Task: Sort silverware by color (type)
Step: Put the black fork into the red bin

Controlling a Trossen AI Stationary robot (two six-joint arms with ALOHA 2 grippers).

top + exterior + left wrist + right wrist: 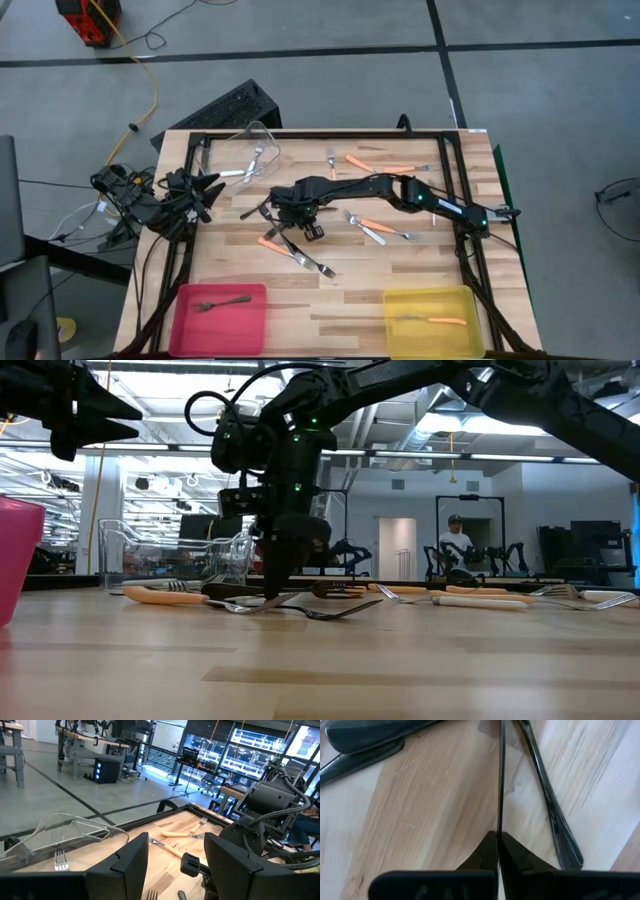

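Silverware, slim forks with orange handles, dark grey ones and white-handled ones, lies scattered over the wooden table (420, 280), and the piece in hand now is a thin dark grey fork (501, 775) pinched edge-on between the tips of the right gripper (498, 845), whose jaws are closed down to a sliver on it. I judge such a fork light, rigid and rather slippery, lying nearly flat to the wood, so the handle's narrow sides are the sensible place to grip, as here, and a firm squeeze is wanted lest it swivel. Just beside the pincer lies a second dark fork (555, 820), close enough to be nudged. Only the right wrist view shows that grip; the high view shows instead the sorting so far, with a dark fork (222, 301) in the pink plastic bin (185, 330), an orange-handled fork (436, 321) in the yellow plastic bin (400, 340) and two white-handled pieces (256, 160) in the clear plastic bin (262, 132), all well apart from the pincer. The low view shows the pincer's tips down at the tabletop. The left gripper (175, 865) waits with jaws apart near the clear bin.
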